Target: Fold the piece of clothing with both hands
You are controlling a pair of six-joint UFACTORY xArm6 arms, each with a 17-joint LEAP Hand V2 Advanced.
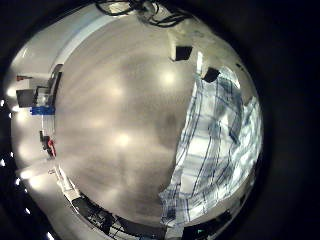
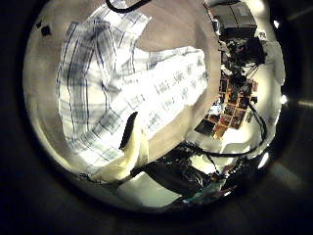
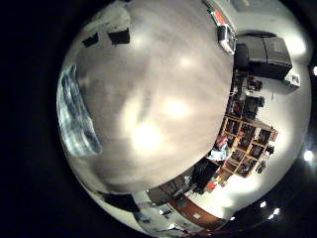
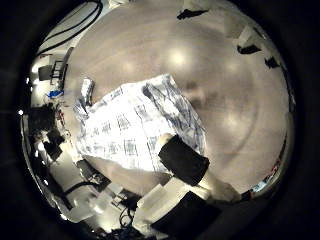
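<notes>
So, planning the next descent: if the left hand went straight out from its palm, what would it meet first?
Probably the white and blue plaid shirt spread flat on the grey table; depth is unclear, but nothing shows between.

The right hand (image 4: 185, 160) hides a corner of the plaid shirt (image 4: 135, 125); its fingers barely show

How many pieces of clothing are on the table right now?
1: a plaid shirt lying spread flat on the table. No other garment shows, though the palm views may not cover the whole table.

The shirt (image 2: 127, 93) lies spread flat on the table (image 1: 110, 120).
</notes>
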